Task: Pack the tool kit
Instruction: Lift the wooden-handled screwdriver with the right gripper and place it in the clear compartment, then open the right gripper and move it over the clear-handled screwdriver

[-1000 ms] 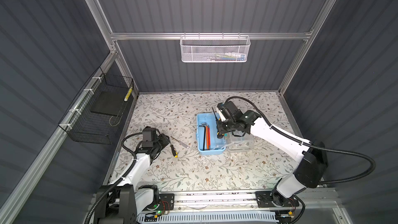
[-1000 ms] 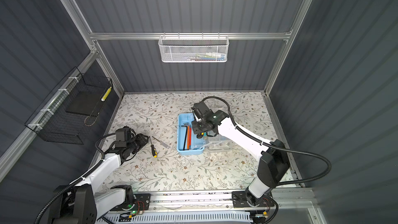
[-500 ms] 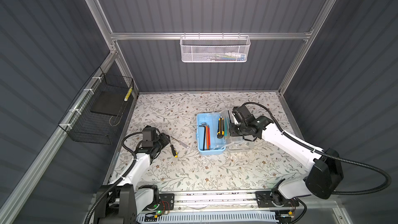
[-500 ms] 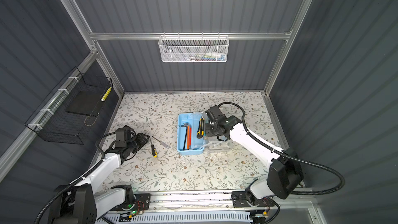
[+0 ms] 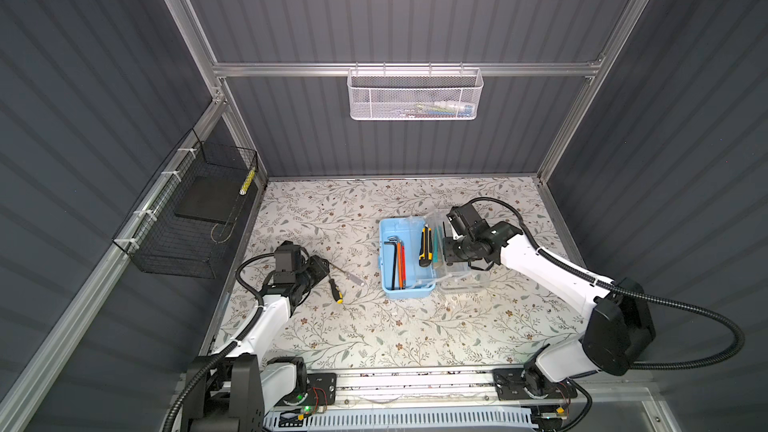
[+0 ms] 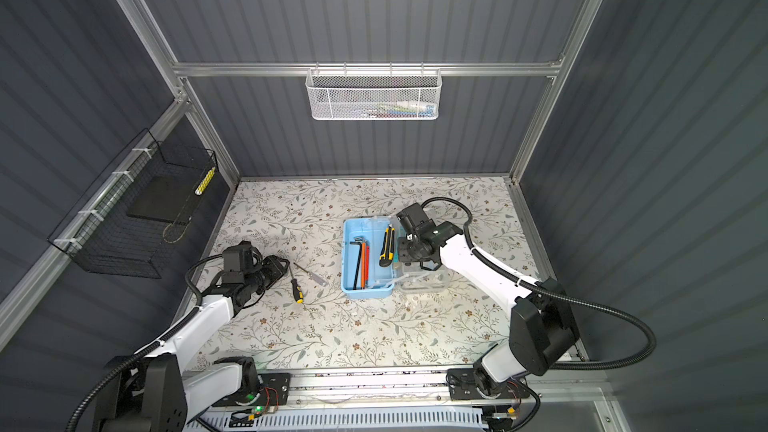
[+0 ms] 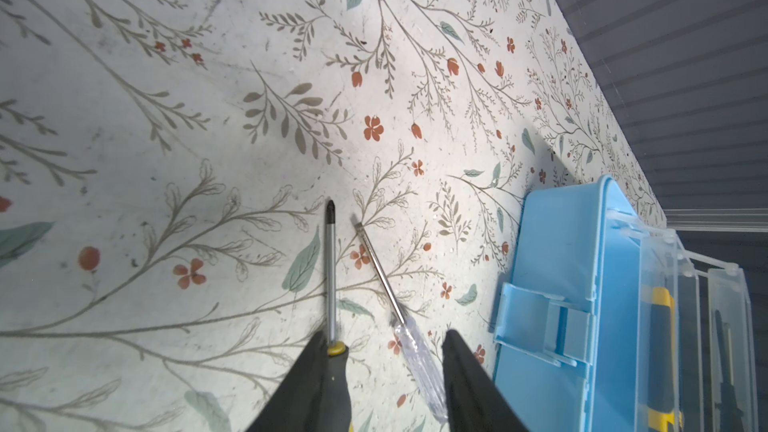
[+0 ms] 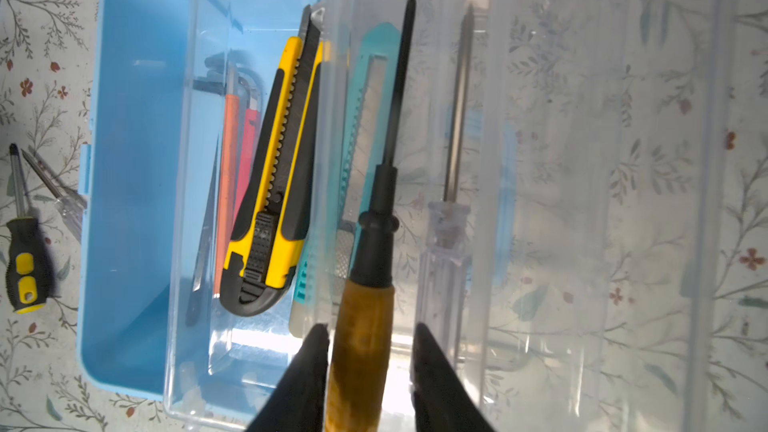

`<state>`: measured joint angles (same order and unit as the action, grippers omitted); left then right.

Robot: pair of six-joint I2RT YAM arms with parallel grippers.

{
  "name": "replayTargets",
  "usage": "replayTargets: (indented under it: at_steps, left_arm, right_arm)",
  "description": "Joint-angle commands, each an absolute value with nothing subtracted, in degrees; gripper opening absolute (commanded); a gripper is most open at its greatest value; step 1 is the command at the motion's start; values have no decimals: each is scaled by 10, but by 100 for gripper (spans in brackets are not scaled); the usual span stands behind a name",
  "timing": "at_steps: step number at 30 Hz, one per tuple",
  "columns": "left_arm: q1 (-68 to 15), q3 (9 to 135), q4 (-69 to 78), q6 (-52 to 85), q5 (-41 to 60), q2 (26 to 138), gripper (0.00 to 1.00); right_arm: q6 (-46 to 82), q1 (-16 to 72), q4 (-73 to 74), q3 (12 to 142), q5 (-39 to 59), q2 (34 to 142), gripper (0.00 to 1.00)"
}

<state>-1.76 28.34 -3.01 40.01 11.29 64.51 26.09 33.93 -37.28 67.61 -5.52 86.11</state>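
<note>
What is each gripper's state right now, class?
Left gripper: open, holding nothing.
Right gripper: open, jaws either side of the wooden-handled, black-shafted screwdriver, gap showing on one side.

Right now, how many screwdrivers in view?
4. Yellow-black screwdriver and a clear-handled one on the table near the left gripper; a wooden-handled one between the open jaws of the right gripper and another clear-handled one, both in the clear lid. Others may be hidden.
</note>
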Motion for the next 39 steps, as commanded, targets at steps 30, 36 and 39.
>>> replayTargets:
  at_steps: [30,36,39]
  left_arm:
    - [-15,305,-130,357,148,581,48]
    - [-15,289,-140,359,134,564,49]
    - [-14,269,-108,371,153,560,49]
  right_arm:
    - [199,529,-338,951,26,1070,37]
    - [156,555,-394,1072,47,1188,30]
    - [140,565,-420,1129,43,1240,30]
